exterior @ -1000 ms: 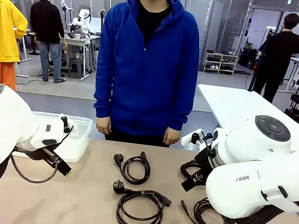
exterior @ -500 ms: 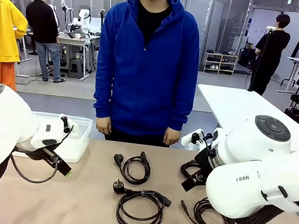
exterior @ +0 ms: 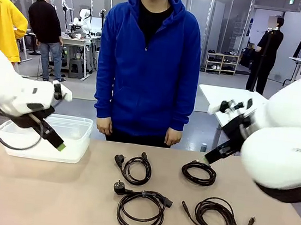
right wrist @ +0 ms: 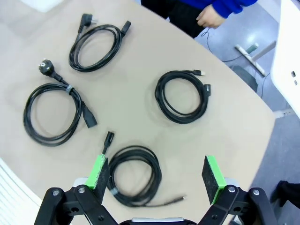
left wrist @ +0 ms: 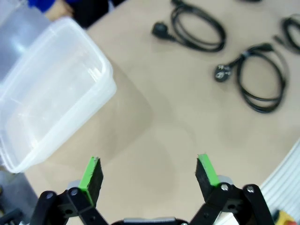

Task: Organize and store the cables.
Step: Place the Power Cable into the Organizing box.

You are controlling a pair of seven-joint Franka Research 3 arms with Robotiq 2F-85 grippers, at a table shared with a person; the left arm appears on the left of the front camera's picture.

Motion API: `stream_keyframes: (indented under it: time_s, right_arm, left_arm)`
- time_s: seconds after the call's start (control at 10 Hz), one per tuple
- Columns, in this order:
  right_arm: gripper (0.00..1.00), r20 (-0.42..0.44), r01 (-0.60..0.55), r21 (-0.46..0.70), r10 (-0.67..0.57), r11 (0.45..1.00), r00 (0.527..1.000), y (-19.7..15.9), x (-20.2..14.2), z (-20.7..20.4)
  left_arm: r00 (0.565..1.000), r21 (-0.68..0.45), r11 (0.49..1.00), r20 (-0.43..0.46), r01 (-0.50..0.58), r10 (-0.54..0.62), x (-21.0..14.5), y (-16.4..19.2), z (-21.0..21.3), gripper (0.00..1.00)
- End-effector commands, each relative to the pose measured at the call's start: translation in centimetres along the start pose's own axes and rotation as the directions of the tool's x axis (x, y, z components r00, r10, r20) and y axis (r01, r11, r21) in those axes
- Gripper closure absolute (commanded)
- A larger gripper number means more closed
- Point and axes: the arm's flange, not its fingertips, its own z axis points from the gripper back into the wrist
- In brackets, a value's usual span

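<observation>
Beige table (exterior: 73,207) between me and the person (exterior: 148,63): bin (exterior: 80,121) far left, my left gripper (left wrist: 149,164) hanging above and just beside it, jaws wide, nothing held. Four cables (exterior: 143,194) lie coiled mid-table to right, well apart from the bin. My right gripper (right wrist: 155,166), equally wide and bare, hovers over the right pair; the nearest coil (right wrist: 136,150) sits almost straight below it.

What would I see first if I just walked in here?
Four coiled black cables lie spread over the middle and right of the tan table. A person in a blue hoodie stands at the far edge, with a clear plastic bin at the table's left. The left gripper and right gripper hover open.
</observation>
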Motion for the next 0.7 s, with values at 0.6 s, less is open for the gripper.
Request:
stream_keyframes:
  time_s: [0.6]
  right_arm:
    - [0.0,0.1,-0.137,0.123,0.125,0.983,0.987,-12.2,-8.6,15.4]
  left_arm:
    - [0.969,-0.152,0.982,0.238,0.111,-0.073,-9.1,11.1,16.7,0.0]
